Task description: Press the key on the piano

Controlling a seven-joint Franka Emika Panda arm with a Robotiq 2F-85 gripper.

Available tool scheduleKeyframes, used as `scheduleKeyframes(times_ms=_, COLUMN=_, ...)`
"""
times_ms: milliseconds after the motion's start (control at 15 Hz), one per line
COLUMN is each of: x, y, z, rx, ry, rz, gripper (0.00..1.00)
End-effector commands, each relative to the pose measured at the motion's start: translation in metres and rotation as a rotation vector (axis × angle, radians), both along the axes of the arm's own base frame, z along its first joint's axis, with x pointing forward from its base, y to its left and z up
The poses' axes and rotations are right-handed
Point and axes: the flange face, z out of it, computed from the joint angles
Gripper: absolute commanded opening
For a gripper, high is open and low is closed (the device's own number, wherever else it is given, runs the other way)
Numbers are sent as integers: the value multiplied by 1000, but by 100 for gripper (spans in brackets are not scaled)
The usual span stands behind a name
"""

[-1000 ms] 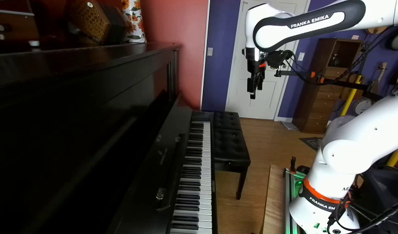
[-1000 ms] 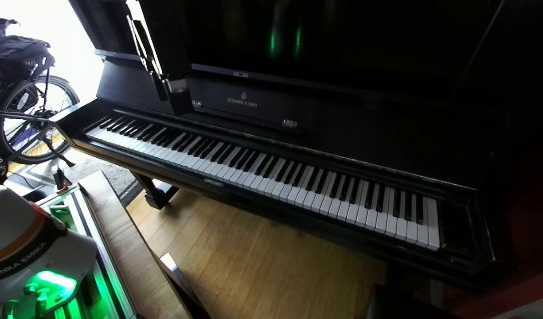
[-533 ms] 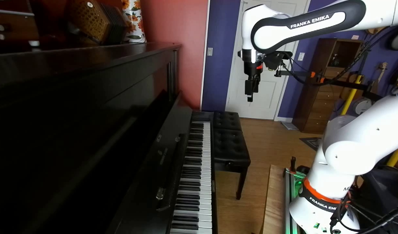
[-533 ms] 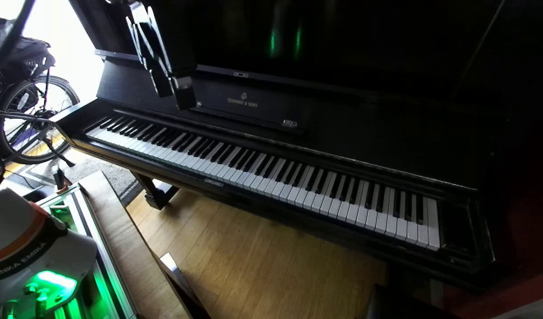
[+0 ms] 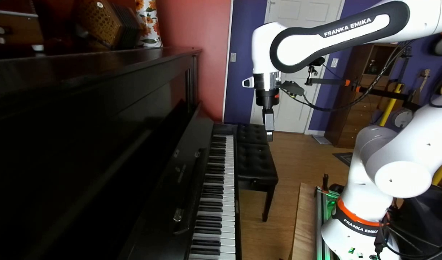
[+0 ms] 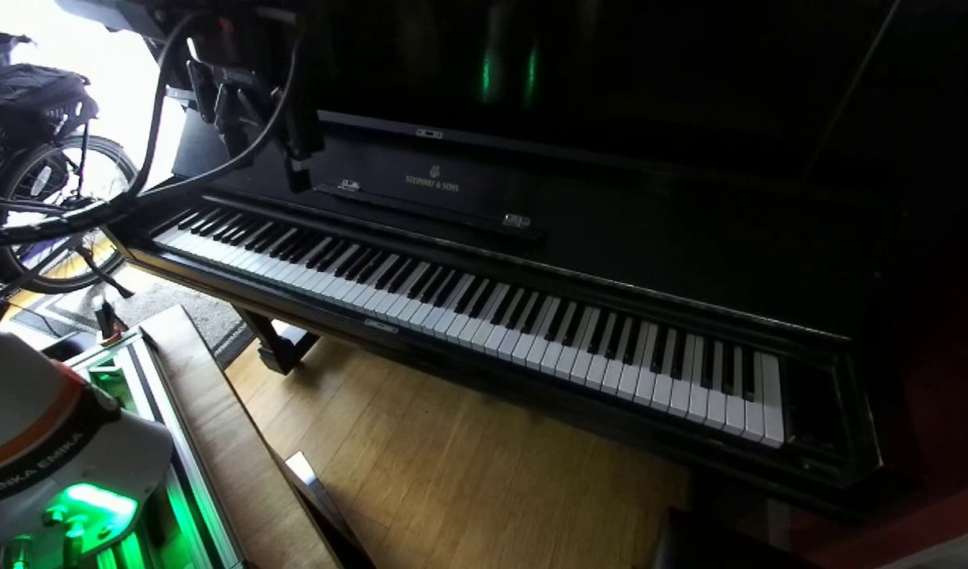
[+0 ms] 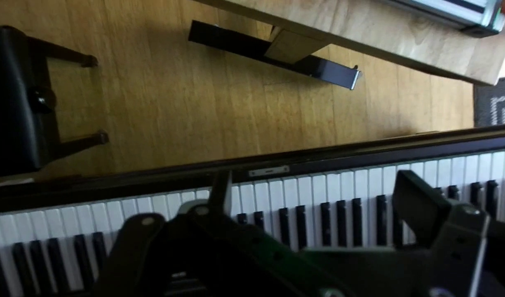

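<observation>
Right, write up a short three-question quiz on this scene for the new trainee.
1. Multiple choice: in the wrist view, how do the fingers of the tool stand? A, pressed together; B, spread apart; C, crossed over each other.
2. True or false: the bench has a black, tufted top.
3. Short answer: is the tool touching the keys of the piano?

Key: 1, B. 2, true. 3, no; it hangs clear of the keys.
</observation>
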Motion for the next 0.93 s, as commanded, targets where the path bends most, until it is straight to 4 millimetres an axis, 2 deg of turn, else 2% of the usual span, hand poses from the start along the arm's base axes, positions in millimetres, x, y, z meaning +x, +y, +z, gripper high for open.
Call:
scheduleKeyframes(times_ms=0, x=0, y=11, z=-4, rx=22, ry=5, rz=48, gripper=100)
scheduleKeyframes(times_ms=133, x=-1, y=23, z=-8, rx=41, ry=11, rz=100, gripper=100)
scheduleKeyframes(times_ms=533, x=-1, y=23, z=-8, rx=46, ry=11, rz=117, gripper=100)
scheduleKeyframes(times_ms=867, x=30, y=59, z=-42, rx=99, ry=-193, rz=208, gripper=100)
